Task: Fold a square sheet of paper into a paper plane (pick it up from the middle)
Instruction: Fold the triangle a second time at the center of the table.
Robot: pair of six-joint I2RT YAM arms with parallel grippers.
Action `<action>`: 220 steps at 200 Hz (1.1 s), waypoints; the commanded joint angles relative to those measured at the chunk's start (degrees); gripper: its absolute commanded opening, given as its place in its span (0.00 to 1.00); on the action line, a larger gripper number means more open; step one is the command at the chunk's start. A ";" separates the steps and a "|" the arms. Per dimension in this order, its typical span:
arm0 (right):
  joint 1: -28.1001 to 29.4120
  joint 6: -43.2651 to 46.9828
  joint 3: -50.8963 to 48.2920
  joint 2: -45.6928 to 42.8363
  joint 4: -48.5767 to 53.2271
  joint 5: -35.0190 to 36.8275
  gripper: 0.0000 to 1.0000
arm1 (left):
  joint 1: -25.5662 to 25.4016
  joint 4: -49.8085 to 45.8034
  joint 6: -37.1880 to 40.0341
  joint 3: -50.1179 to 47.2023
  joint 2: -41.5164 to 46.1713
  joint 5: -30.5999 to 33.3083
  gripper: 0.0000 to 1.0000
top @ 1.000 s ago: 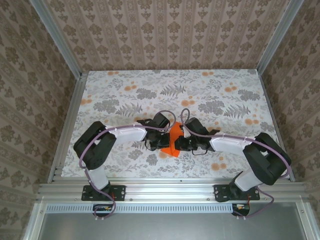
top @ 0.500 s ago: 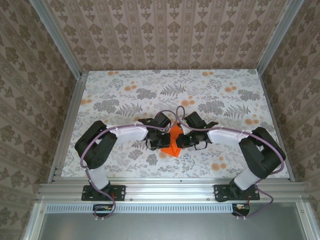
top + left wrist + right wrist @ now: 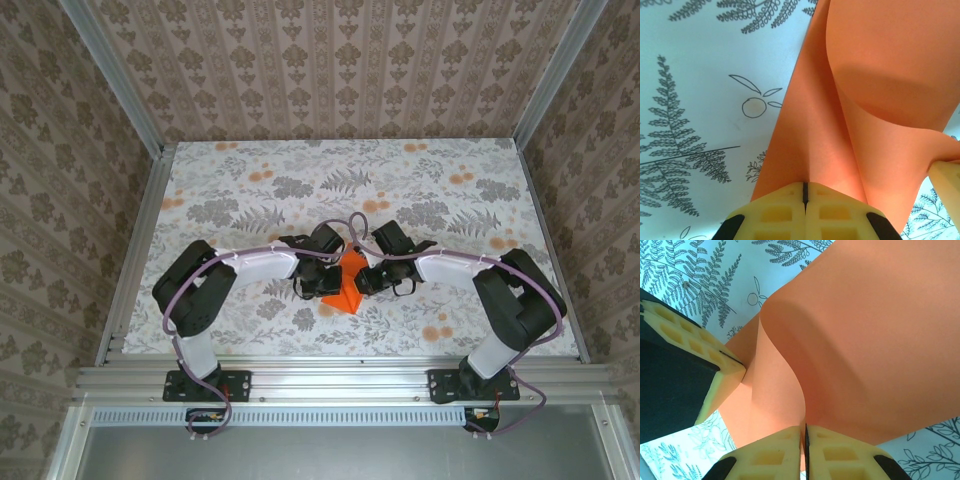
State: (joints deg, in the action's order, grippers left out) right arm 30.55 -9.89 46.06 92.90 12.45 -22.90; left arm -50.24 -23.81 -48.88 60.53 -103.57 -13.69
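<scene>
Cream, ribbed-pad left gripper (image 3: 804,194) is pinched tight on the thin bright orange square sheet of paper (image 3: 880,60). The sheet is smooth and matte, bowed into a soft curved fold, mid-table over the fern-print tabletop (image 3: 700,75), between both arms. The right gripper (image 3: 805,439) is slightly open around it.

Right arm: the elbow drew inward toward the left, and the forearm swung farther from the near edge of the desk. The right pincer (image 3: 368,280) shifted away from the near edge and slightly farther from the left pincer (image 3: 322,283). The strip of paper (image 3: 346,296) showing between them widened slightly.
</scene>
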 commanded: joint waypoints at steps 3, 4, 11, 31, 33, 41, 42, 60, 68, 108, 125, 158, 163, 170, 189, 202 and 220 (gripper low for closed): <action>-0.66 3.68 1.40 0.84 0.46 -0.14 0.12 | -0.49 -2.95 1.42 0.29 -2.95 2.22 0.01; -0.66 3.66 1.40 0.86 0.42 -0.18 0.12 | -0.53 -3.02 1.42 0.29 -2.91 2.20 0.01; -0.73 3.84 1.40 0.96 0.38 -0.31 0.12 | -0.55 -3.11 1.42 0.42 -3.05 2.15 0.01; -0.88 4.00 1.10 1.31 -0.47 -0.23 0.12 | -0.57 -3.28 1.42 0.47 -3.04 2.35 0.01; -0.91 3.96 1.08 1.38 -0.53 -0.25 0.12 | -0.57 -3.26 1.40 0.44 -3.04 2.38 0.01; -0.97 3.93 1.08 1.74 -0.59 -0.25 0.12 | -0.57 -3.41 1.37 0.40 -2.96 2.39 0.01; -0.99 3.97 1.11 1.79 -0.58 -0.19 0.12 | -0.61 -3.42 1.40 0.43 -2.95 2.42 0.01; -0.99 3.83 0.96 2.43 -0.85 -0.32 0.12 | -0.66 -3.52 1.34 0.30 -2.87 2.59 0.01; -1.08 3.71 0.96 2.67 -0.91 -0.56 0.12 | -0.73 -3.52 1.36 0.41 -2.87 2.48 0.01; -1.45 3.13 0.04 2.81 -1.58 -0.35 0.12 | -0.71 -3.81 1.33 0.61 -2.84 2.67 0.01; -1.63 3.12 -0.13 2.90 -1.63 0.12 0.12 | -0.78 -3.95 1.50 0.85 -2.88 2.63 0.01; -1.60 2.64 -0.14 2.64 -0.71 0.56 0.12 | -0.75 -4.31 1.69 1.26 -2.95 2.79 0.01; -1.58 2.61 -0.18 2.56 -0.69 0.29 0.12 | -0.82 -4.27 1.69 1.26 -2.95 2.73 0.01; -1.63 2.46 -0.11 2.46 -0.48 -0.06 0.12 | -0.80 -4.39 1.62 1.35 -3.04 2.78 0.01; -1.63 1.57 0.40 2.34 0.83 -1.81 0.12 | -0.82 -4.40 1.55 1.43 -3.04 2.72 0.01; -1.58 0.59 0.35 1.98 1.65 -2.15 0.12 | -0.78 -4.40 1.59 1.45 -3.04 2.79 0.01; -1.63 -0.91 -0.31 0.91 1.80 -2.64 0.12 | -0.81 -4.46 1.58 1.60 -3.04 2.81 0.01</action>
State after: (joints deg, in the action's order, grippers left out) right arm 29.17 -8.43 46.09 95.00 12.34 -23.55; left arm -50.61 -25.32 -48.38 62.02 -104.31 -12.99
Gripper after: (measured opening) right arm 0.118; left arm 0.054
